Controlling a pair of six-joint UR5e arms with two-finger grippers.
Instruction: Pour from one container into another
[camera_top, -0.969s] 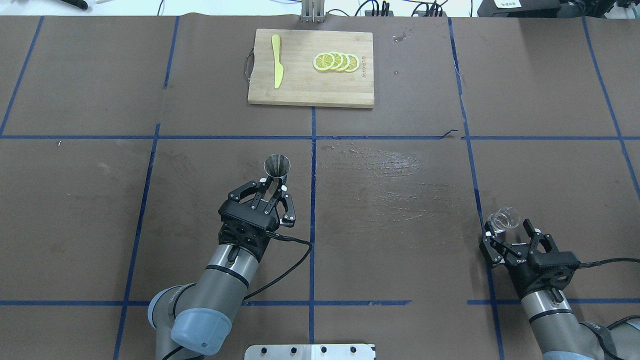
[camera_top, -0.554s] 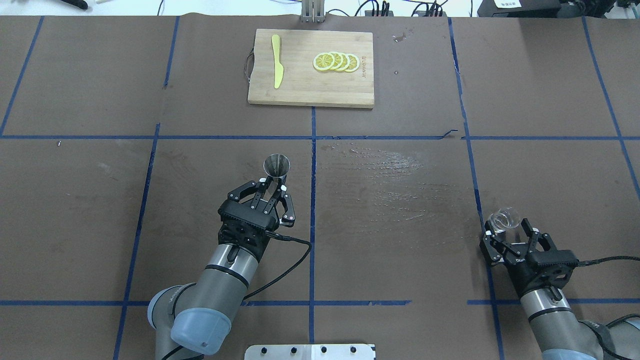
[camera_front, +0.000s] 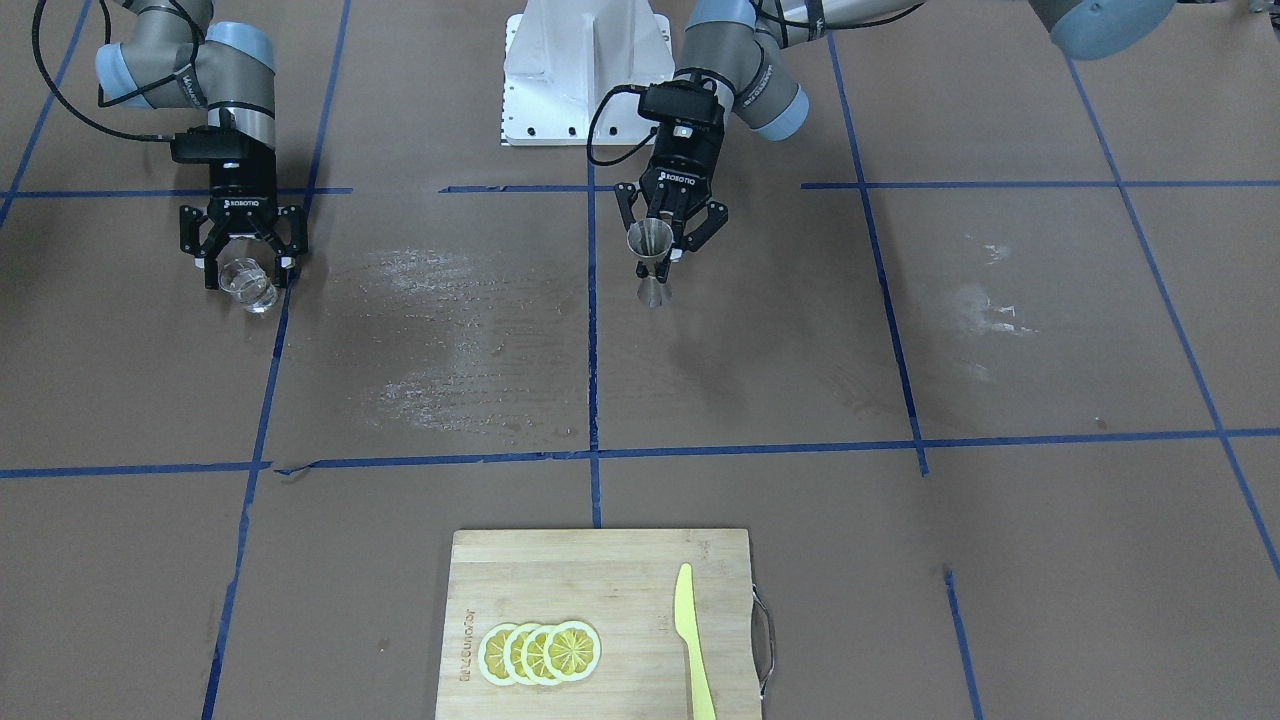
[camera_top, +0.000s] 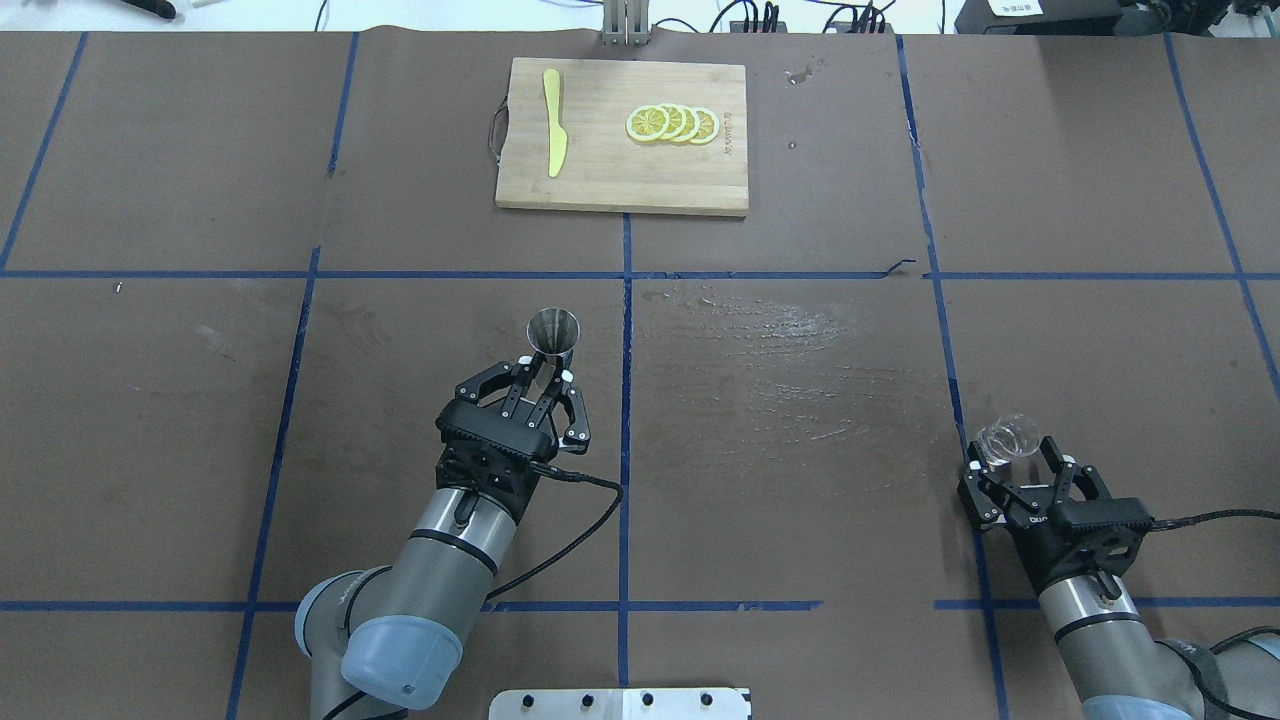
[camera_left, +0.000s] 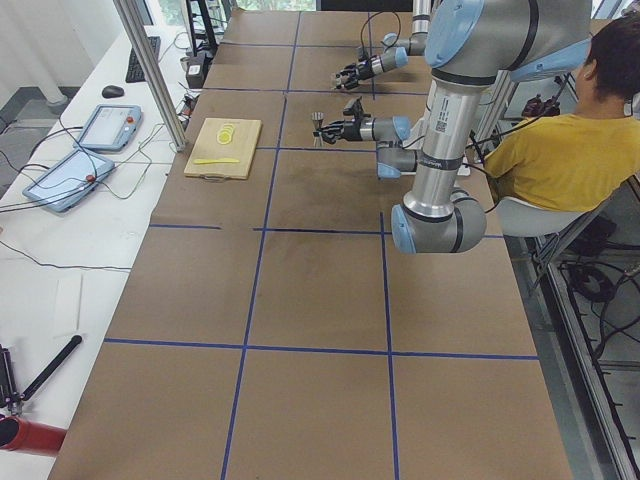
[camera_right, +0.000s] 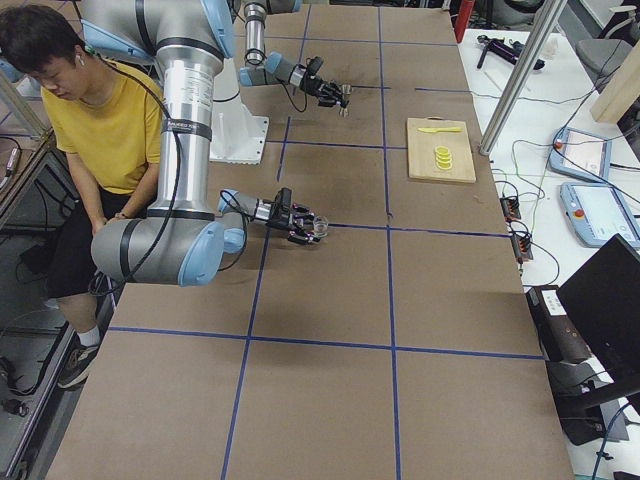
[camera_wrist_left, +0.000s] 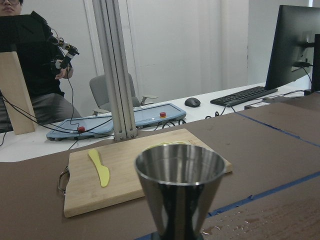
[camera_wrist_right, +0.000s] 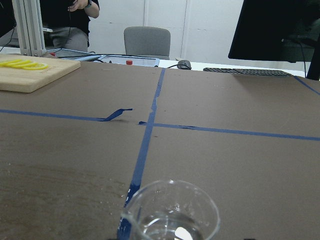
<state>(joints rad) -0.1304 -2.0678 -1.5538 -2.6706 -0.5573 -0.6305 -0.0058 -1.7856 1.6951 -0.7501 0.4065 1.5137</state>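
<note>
On a brown-covered table (camera_top: 150, 400) crossed by blue tape lines, a pale, wet-looking smear (camera_top: 770, 330) spreads across the middle square. An operator in a yellow shirt (camera_right: 110, 130) sits behind the robot's base.

The left arm (camera_top: 440, 560) reaches forward near the centre line, and the right arm (camera_top: 1085, 610) comes in low at the table's right side, well apart from it. A wooden cutting board (camera_top: 600, 170) lies at the far edge, opposite the robot.

The left gripper (camera_top: 547, 369) is clamped on the narrow waist of the metal jigger (camera_top: 553, 333), which is held upright with its open cone facing up, just left of the centre tape line. Its base is clear of the table.

The right gripper (camera_top: 1018, 462) is spread wide. Its fingers flank the clear glass cup (camera_top: 1005, 440) without visibly touching it. The cup sits upright on the table by a blue tape line, at the fingertips and slightly ahead of them, and the wrist view shows what may be a little clear liquid in its bottom.

On the board, a yellow knife (camera_top: 554, 122) lies near the handle end and a row of overlapping lemon slices (camera_top: 672, 123) sits toward the other end.
</note>
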